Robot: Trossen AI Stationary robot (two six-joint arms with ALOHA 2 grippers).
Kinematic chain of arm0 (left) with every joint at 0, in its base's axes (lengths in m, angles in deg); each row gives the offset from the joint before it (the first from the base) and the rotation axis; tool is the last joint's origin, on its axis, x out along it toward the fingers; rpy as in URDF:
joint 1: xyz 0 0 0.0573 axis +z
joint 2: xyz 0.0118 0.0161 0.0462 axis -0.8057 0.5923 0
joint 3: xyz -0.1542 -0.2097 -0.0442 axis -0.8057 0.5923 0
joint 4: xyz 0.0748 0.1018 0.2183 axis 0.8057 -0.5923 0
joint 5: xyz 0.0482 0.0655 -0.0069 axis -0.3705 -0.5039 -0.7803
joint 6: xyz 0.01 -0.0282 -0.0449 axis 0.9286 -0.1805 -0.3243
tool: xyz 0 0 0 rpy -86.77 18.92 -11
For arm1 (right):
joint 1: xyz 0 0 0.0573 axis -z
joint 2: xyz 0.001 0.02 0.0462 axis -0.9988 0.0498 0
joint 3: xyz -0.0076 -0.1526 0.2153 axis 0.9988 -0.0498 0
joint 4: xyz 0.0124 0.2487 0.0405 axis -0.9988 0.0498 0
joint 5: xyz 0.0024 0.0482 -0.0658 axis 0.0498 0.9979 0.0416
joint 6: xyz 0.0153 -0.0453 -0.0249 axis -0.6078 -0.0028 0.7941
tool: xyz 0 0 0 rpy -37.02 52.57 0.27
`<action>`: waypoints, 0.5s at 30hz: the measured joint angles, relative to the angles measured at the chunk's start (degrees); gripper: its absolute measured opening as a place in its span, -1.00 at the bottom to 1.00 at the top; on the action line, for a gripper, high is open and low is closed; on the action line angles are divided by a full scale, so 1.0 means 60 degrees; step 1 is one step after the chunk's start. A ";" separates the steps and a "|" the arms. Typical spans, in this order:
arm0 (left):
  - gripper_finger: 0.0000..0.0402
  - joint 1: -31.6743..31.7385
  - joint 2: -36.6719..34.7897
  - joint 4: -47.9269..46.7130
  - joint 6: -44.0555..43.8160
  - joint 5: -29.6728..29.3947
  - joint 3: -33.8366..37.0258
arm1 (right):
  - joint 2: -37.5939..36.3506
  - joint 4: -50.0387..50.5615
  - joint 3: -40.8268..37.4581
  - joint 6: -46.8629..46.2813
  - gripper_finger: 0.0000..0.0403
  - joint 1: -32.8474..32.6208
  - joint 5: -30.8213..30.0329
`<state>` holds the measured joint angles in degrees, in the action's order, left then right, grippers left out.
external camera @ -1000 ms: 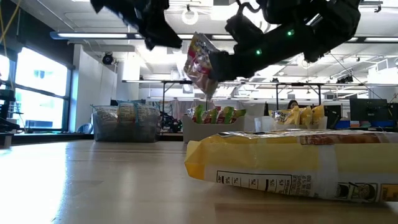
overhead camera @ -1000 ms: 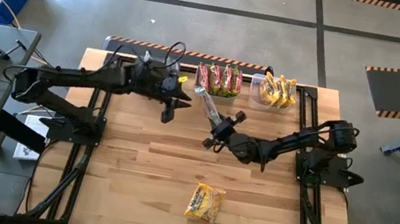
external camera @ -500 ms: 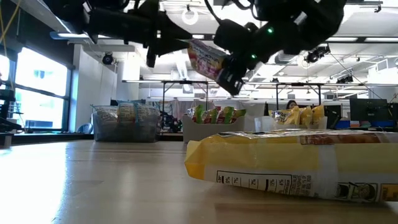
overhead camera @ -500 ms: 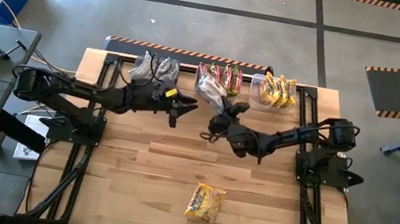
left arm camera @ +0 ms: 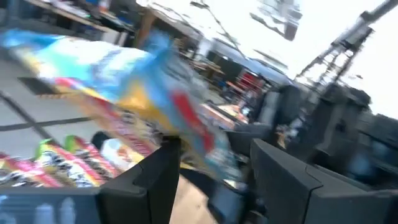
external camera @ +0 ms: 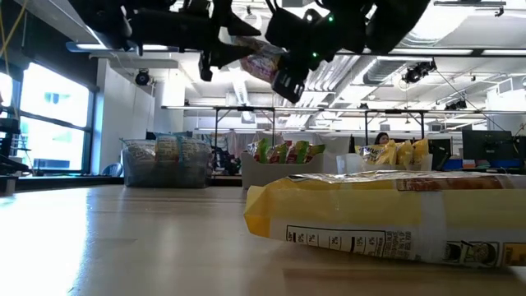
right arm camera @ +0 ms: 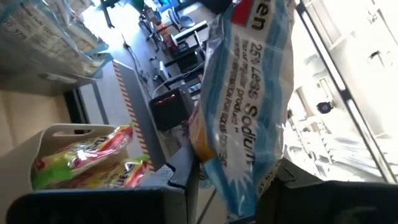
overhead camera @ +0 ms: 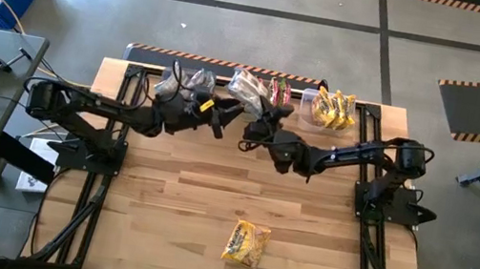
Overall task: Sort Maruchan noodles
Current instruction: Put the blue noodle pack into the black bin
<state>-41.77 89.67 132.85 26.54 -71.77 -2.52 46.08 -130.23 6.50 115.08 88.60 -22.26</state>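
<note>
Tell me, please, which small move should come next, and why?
Probably the left claw should close on the packet that the right claw holds up beside it: in the left wrist view the open fingers sit right under that packet, so a handover looks likely.

Blue-and-yellow noodle packet (right arm camera: 249,93) aloft, tilted

Both arms (overhead camera: 99,110) are showing dark, jointed links; a yellow tag (overhead camera: 207,107) is sitting near the left wrist.

Even overhead light brightens the table (overhead camera: 211,198); windows glare white behind, the left wrist view smears with motion blur, and the near packet (external camera: 386,218) looms soft.
</note>
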 joint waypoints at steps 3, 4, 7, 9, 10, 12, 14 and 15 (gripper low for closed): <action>-0.06 0.0170 0.0000 0.0055 -0.0499 -0.0142 0.0000 | 0.0000 -0.0027 0.0146 0.0296 -0.60 0.0061 0.0180; -0.06 0.0208 0.0000 0.0073 -0.0660 -0.0153 -0.0004 | 0.0000 -0.0021 0.0183 0.0380 -0.60 0.0084 0.0270; -0.06 0.0293 0.0000 0.0074 -0.1062 -0.0186 -0.0004 | 0.0000 -0.0007 0.0246 0.0678 -0.60 0.0133 0.0390; -0.06 0.0354 0.0000 0.0151 -0.1269 -0.0276 -0.0004 | 0.0000 -0.0028 0.0258 0.0879 -0.60 0.0167 0.0477; -0.06 0.0390 0.0002 0.0240 -0.1393 -0.0309 -0.0004 | 0.0000 -0.0035 0.0258 0.0982 -0.60 0.0195 0.0510; -0.06 0.0413 0.0004 0.0445 -0.1614 -0.0367 -0.0004 | 0.0000 -0.0068 0.0269 0.1067 -0.60 0.0267 0.0611; -0.06 0.0413 0.0004 0.0574 -0.1703 -0.0393 -0.0004 | 0.0000 -0.0086 0.0272 0.1078 -0.60 0.0338 0.0735; -0.06 0.0413 0.0004 0.0609 -0.1757 -0.0419 -0.0004 | 0.0000 -0.0077 0.0273 0.1119 -0.60 0.0391 0.0786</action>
<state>-39.29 89.70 136.50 16.00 -74.28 -2.54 46.08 -130.69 8.13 121.80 90.94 -17.54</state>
